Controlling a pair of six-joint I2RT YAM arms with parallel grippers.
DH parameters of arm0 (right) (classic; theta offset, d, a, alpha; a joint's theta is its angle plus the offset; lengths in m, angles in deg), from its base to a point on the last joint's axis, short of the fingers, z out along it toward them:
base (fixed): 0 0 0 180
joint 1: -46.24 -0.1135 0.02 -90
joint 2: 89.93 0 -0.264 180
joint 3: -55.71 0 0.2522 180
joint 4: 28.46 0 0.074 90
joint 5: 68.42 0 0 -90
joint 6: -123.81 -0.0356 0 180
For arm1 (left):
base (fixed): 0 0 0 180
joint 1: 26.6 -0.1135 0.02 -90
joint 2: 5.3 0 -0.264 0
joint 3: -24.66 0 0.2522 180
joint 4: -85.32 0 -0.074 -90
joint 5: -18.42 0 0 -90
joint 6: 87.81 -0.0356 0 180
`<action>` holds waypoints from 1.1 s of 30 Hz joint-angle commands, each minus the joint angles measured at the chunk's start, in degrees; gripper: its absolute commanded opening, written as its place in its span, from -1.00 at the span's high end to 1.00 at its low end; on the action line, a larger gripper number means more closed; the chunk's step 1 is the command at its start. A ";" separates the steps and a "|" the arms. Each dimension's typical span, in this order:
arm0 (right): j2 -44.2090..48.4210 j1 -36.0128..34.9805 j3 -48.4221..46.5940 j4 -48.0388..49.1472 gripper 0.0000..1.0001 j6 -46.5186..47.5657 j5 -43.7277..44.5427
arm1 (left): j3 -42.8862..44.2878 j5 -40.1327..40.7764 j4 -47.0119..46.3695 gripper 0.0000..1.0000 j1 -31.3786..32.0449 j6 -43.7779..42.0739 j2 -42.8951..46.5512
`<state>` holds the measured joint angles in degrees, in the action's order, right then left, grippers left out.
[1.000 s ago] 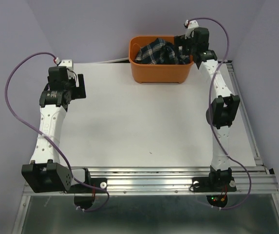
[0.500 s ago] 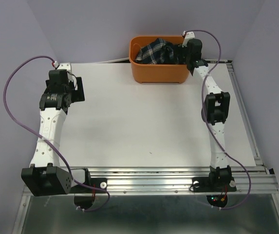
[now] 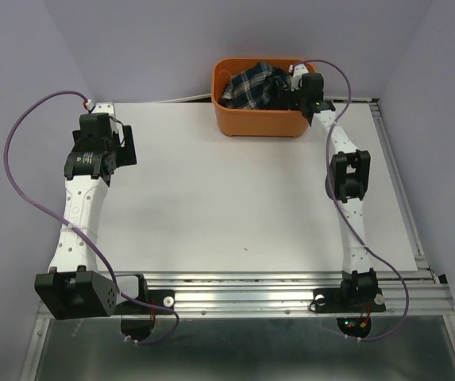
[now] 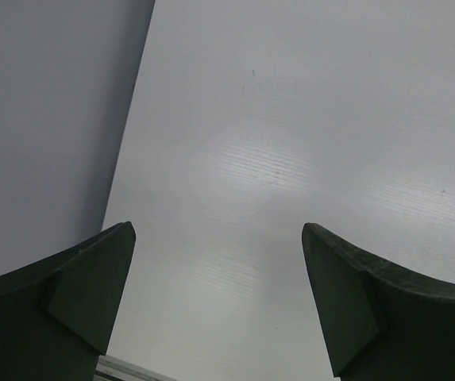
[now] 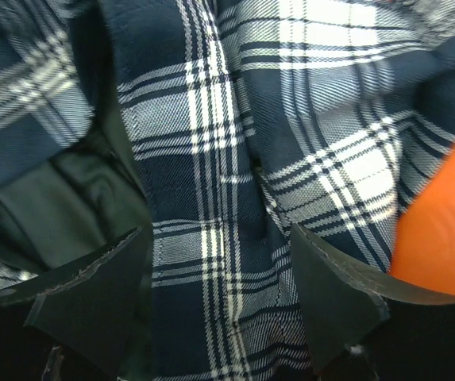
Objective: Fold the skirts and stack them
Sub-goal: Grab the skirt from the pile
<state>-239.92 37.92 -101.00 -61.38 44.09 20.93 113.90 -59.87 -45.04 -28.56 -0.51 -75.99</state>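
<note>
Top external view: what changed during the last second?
The right gripper moved down, dipping into the orange plastic basket; its open jaws now straddle a fold of the dark plaid cloth skirts, nothing gripped yet. Basket, skirts and the open left gripper stayed nearly as they were.

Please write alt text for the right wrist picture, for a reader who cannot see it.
Crumpled navy plaid skirts fill the view, with the right gripper open and a fold of cloth between its dark jaws. The orange basket wall shows at the right edge.
</note>
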 commanded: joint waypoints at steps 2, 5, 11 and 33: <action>-1.09 1.02 -0.04 -15.81 -0.53 5.61 -2.08 | 0.98 -0.01 0.07 -0.97 0.02 0.24 1.70; -1.09 1.02 -0.04 -22.57 -0.57 7.73 -1.03 | 1.60 -1.33 0.68 -0.97 0.11 0.59 1.96; -0.91 1.02 2.24 -24.09 -0.74 9.23 4.07 | 1.07 -1.86 0.16 -0.97 0.11 1.03 1.79; 17.18 1.55 4.09 20.37 0.99 -7.55 12.07 | -0.16 -1.07 -0.28 -0.97 0.11 1.29 2.58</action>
<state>-234.63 38.47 -95.97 -60.04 42.34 32.43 113.75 -61.44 -44.45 -28.56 -0.05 -75.08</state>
